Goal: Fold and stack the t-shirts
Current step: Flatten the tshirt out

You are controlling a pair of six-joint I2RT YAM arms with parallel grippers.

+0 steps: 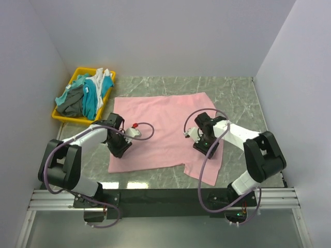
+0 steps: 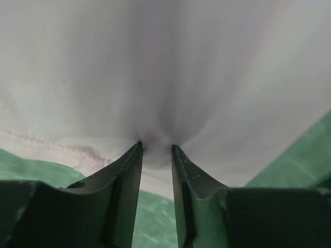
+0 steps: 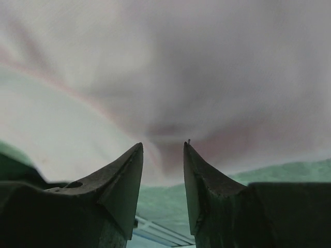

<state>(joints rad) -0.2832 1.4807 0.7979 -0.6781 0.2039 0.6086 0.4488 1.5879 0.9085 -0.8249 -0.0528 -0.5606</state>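
Note:
A pink t-shirt (image 1: 160, 129) lies spread flat on the marble table. My left gripper (image 1: 120, 146) is at the shirt's left edge, low on the cloth. In the left wrist view its jaws (image 2: 156, 147) stand nearly together, with the pink cloth (image 2: 165, 77) lying under the empty tips. My right gripper (image 1: 200, 138) is on the shirt's right part, near the sleeve. In the right wrist view (image 3: 161, 144) its jaws are a little wider, with the pink cloth (image 3: 207, 67) lying under the empty tips.
A yellow bin (image 1: 65, 118) at the back left holds several crumpled teal, grey and white shirts (image 1: 85, 95). White walls close in the table on three sides. The green-grey table top (image 1: 232, 93) shows beyond the shirt.

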